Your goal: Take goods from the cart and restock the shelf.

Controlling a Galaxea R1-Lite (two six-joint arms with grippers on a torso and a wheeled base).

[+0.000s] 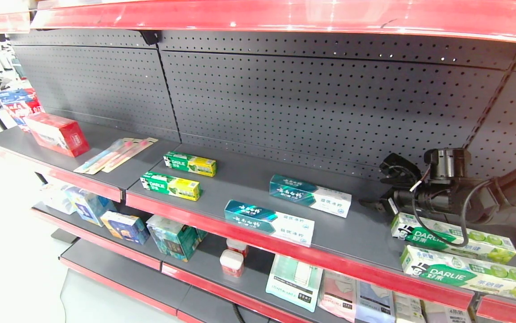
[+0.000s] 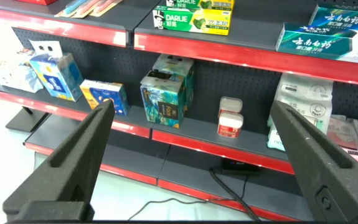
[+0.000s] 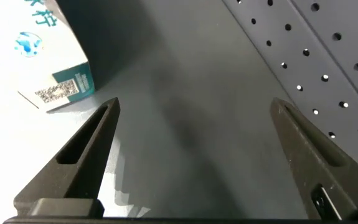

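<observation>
My right gripper hovers open just above the grey shelf board, close to the pegboard back. Nothing is between its fingers. The end of a teal and white toothpaste box lies just ahead of it, the same box seen in the head view. A second teal box lies nearer the shelf's front edge. Two long green boxes lie under the right arm. My left gripper is open and empty, held out in front of the lower shelves.
Two green and yellow boxes, toothbrush packs and a red box sit further left. On the lower shelf stand a patterned box, two red and white jars and blue boxes. A red shelf edge runs overhead.
</observation>
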